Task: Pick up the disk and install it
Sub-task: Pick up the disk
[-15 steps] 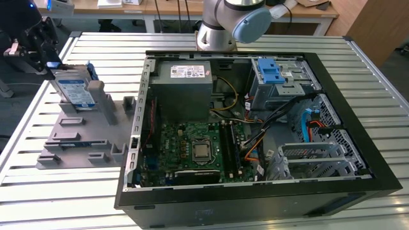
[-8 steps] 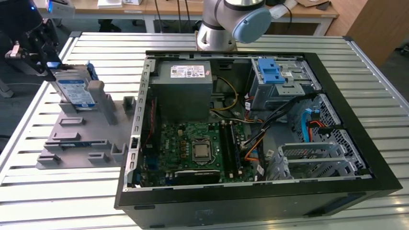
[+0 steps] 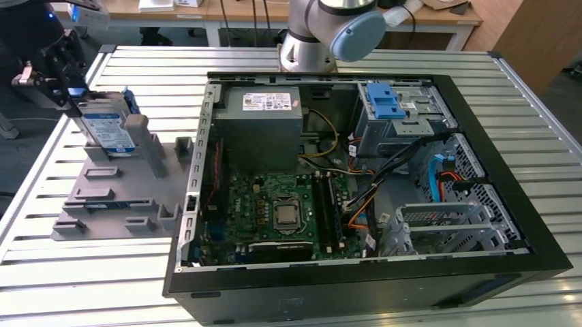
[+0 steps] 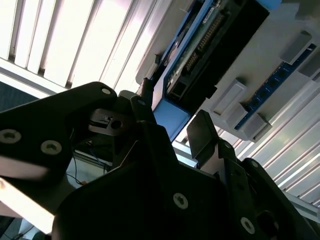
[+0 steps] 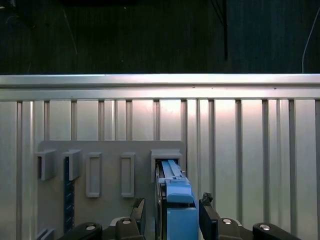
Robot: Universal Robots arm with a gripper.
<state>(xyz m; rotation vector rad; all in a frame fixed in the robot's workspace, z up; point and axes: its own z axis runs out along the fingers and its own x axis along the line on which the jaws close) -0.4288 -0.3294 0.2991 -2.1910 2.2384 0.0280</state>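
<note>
While straddling without visible contact, black gripper jaws found set wide either side of flat rectangular silver-metal disk in blue plastic carrier. Stands upright in grey slotted plastic fixture, at nine o'clock of open black computer case in exterior view.

We see a slatted metal bench. On it, at the exterior view's left, lies a grey holder with upright slots. Just beside it, an open computer case lies on its side. Inside are a grey power supply, a green board with a bare processor, a blue latch on a metal cage, and orange cables. Wooden desks stand behind the bench.
</note>
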